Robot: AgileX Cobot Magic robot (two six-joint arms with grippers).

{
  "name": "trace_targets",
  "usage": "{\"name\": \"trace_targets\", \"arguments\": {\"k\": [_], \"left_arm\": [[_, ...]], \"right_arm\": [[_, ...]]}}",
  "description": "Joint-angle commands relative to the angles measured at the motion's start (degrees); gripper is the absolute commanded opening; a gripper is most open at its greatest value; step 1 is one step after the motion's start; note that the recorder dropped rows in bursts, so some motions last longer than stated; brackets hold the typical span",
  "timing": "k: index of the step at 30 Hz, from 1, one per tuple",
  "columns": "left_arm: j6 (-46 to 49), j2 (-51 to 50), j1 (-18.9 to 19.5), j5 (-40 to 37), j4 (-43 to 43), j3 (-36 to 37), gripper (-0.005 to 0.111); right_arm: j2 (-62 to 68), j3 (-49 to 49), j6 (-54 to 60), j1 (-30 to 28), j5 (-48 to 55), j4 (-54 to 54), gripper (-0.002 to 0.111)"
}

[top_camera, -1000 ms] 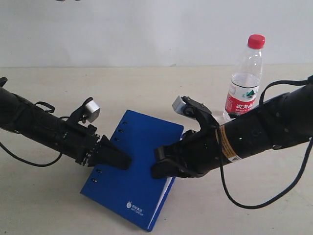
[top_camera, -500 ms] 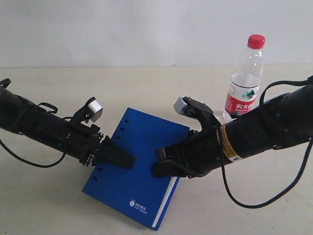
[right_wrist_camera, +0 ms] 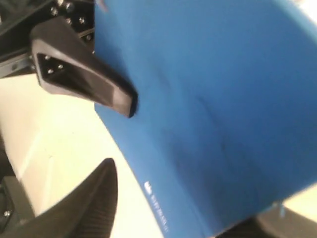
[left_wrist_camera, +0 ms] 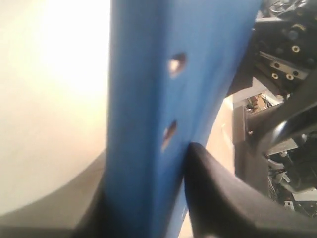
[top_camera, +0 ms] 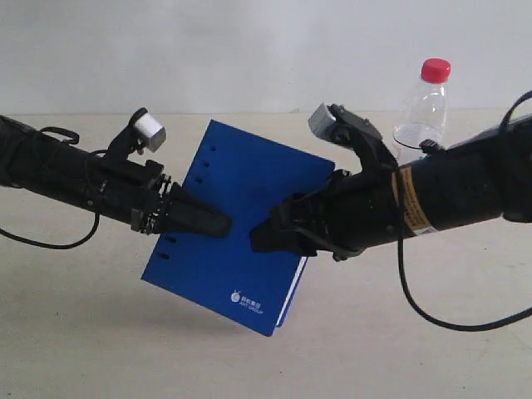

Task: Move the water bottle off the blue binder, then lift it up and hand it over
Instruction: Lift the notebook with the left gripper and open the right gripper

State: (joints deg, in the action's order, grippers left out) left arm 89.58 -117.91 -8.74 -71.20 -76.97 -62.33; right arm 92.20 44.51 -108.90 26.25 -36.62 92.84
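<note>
The blue binder [top_camera: 241,216] hangs clear of the desk [top_camera: 83,332], tilted, with both claws at its edges. The left claw [top_camera: 218,223] is narrow and clamped on the binder's hole edge. In the left wrist view one finger [left_wrist_camera: 218,198] presses against the cover. The right claw [top_camera: 259,237] sits at the binder's opposite edge with its jaws apart. In the right wrist view one finger [right_wrist_camera: 94,198] stands off the cover, with pale desk showing between. The water bottle [top_camera: 426,104] stands upright, off the binder and well behind its far right corner. Its base is hidden by the right arm.
</note>
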Motion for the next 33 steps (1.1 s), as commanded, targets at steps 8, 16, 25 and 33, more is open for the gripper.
{"name": "trace_targets", "arguments": {"k": [8, 16, 25, 33], "left_arm": [[0.7, 6.2, -0.5, 10.5, -0.6, 0.1, 0.004], [2.6, 8.6, 0.9, 11.9, -2.8, 0.1, 0.004], [2.6, 9.4, 7.7, 7.2, -2.1, 0.6, 0.004], [2.5, 9.8, 8.2, 6.2, -3.1, 0.6, 0.004]], "right_arm": [[-14.4, -0.5, -8.6, 0.0, 0.9, 7.1, 0.047], [-14.1, -4.1, -7.5, 0.0, 11.1, 7.1, 0.047], [-14.1, -7.9, -8.0, 0.0, 18.4, 7.1, 0.043], [-14.1, -7.9, -9.4, 0.0, 22.2, 7.1, 0.000]]}}
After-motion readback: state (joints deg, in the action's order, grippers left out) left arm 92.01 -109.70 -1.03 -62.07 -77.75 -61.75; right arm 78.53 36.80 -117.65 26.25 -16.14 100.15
